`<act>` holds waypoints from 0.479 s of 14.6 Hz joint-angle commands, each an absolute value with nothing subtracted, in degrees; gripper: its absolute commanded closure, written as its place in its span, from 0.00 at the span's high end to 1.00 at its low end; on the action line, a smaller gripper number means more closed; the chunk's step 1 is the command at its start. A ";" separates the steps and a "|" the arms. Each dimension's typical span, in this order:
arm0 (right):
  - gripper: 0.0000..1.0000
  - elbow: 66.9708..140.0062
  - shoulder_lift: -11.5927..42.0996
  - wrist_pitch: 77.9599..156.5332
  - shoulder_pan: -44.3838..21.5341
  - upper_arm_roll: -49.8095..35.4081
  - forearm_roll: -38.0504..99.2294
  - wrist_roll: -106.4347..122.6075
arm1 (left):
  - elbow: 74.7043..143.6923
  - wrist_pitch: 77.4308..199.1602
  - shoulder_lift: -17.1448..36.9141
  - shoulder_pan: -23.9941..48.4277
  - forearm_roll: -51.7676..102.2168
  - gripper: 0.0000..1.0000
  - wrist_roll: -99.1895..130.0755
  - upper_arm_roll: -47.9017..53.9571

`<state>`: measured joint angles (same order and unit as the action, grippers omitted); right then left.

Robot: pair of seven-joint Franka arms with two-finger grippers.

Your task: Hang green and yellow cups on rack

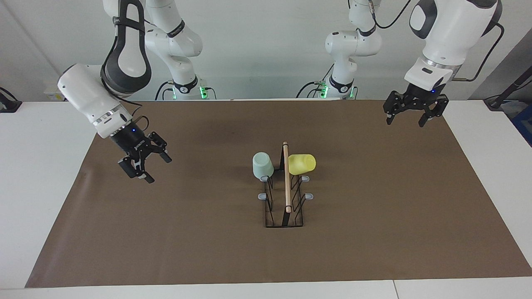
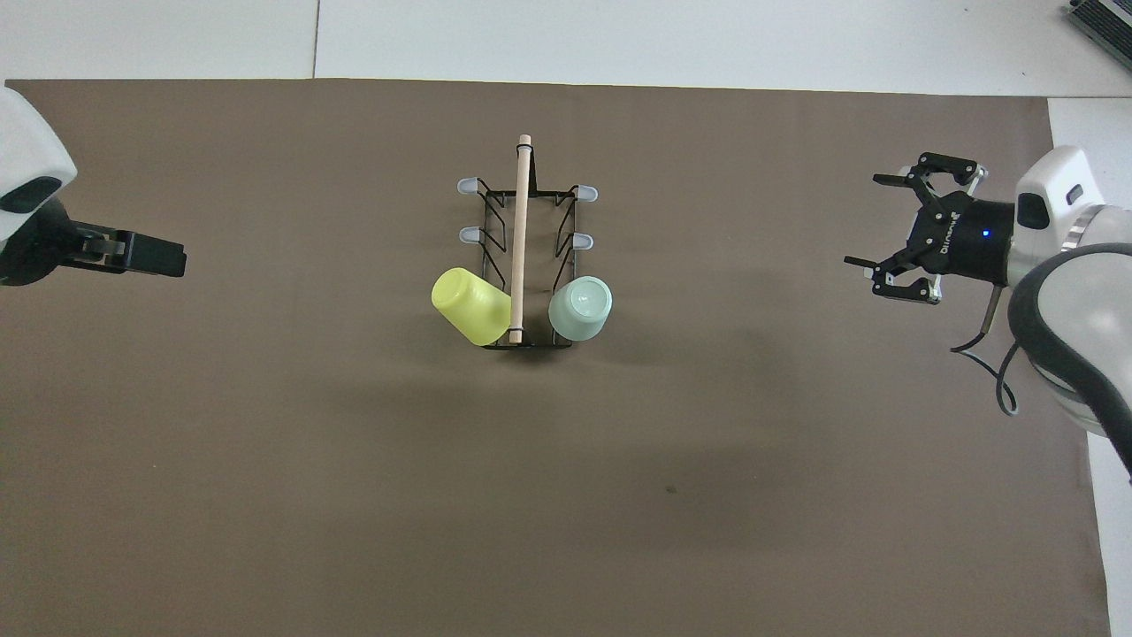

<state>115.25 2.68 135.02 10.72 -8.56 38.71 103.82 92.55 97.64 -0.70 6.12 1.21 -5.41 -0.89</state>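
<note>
The black wire rack (image 1: 286, 182) with its wooden rod stands in the middle of the brown mat. The pale green cup (image 1: 262, 165) hangs upside down on the peg nearest the robots, on the right arm's side. The yellow cup (image 1: 302, 164) hangs tilted on the matching peg on the left arm's side. In the overhead view the rack (image 2: 522, 221), green cup (image 2: 580, 308) and yellow cup (image 2: 470, 305) show the same. My right gripper (image 1: 151, 166) (image 2: 862, 221) is open and empty above the mat at the right arm's end. My left gripper (image 1: 406, 121) (image 2: 172, 257) is open and empty at the left arm's end.
The brown mat (image 1: 374, 216) covers most of the white table (image 1: 37, 174). The rack's other grey-tipped pegs (image 1: 308, 196) (image 2: 467, 186), farther from the robots, carry nothing. Both grippers are well away from the rack.
</note>
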 commanded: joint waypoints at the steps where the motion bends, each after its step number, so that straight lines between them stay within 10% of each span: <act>1: 1.00 115.84 0.79 132.81 11.07 -8.88 26.41 96.61 | 87.45 93.17 1.76 7.47 3.25 1.00 -9.56 -3.87; 7: 1.00 115.49 -1.05 131.13 10.99 -8.79 5.40 92.56 | 90.61 91.93 -0.35 7.12 2.55 1.00 -9.58 -3.52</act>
<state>115.26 0.39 132.51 10.69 -8.61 11.38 94.37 89.82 93.01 0.37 6.50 1.96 -8.85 -2.91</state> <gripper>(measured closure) 0.000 0.000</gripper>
